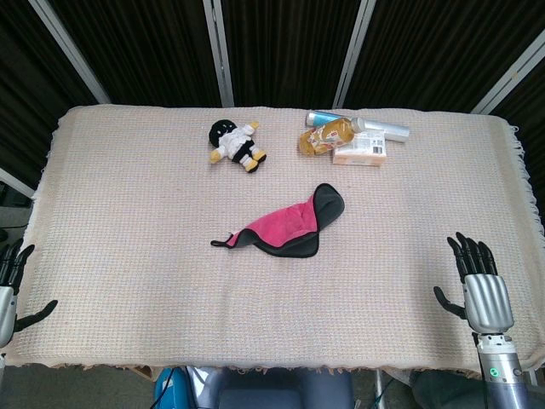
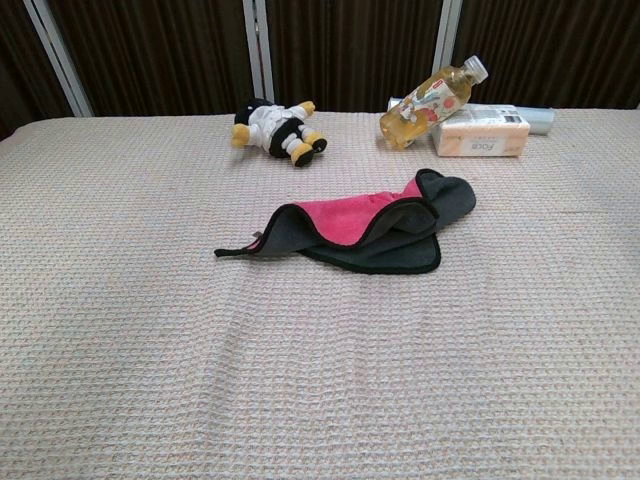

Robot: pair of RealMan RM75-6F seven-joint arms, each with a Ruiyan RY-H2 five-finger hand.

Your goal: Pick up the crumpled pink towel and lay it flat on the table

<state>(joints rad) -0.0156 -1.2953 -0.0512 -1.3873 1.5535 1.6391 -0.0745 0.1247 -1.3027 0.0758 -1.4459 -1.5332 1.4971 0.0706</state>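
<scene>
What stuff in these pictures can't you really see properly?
- Left hand: head view, mostly cut off by the picture's left edge.
- Both hands: absent from the chest view.
- Pink towel: its folds hide its underside in both views.
- Silver tube: partly hidden behind the bottle and box.
- Box lettering: too small to read in the head view.

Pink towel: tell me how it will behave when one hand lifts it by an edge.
The pink towel lies folded over itself with limp curves, so it is probably floppy and will hang down, not hold its shape. It looks thin, so likely light. Its thin loop end may trail and drag on the woven table cover, which looks rough enough to catch it.
</scene>
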